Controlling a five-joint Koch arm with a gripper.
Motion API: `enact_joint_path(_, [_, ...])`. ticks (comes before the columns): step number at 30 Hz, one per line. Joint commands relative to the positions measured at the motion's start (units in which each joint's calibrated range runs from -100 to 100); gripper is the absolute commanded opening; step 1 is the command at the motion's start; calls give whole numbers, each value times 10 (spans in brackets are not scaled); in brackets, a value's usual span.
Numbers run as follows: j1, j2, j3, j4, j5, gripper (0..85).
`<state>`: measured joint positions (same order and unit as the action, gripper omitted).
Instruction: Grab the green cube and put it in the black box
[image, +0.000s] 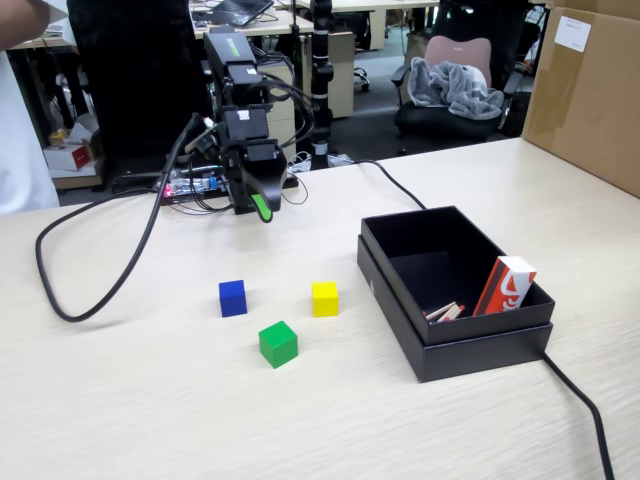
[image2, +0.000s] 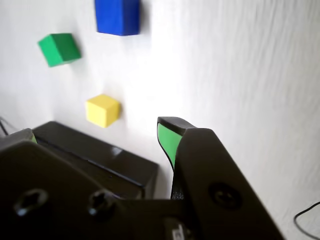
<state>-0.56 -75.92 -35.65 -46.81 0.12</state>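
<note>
One green cube (image: 278, 343) on pale wood surface (image: 120, 400), nearest camera in fixed view, apart from its neighbours. One blue cube (image: 232, 297) and one yellow cube (image: 324, 298) just behind it, side by side with gap. One black box (image: 452, 345) right of cubes, open; red-white packet (image: 504, 285) leaning inside. One hand (image: 260, 207) raised above surface well behind cubes, empty, jaws spread wide in wrist view. Two black cables across surface.
</note>
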Motion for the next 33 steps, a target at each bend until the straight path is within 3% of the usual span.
enact_joint_path(1, [-6, 78, 116, -19, -8, 476])
enact_joint_path(12, [-37, 539, 482, -19, -89, 473])
enact_joint_path(21, [-43, 771, 564, -19, -101, 473])
enact_joint_path(33, [-36, 915, 661, -47, -102, 434])
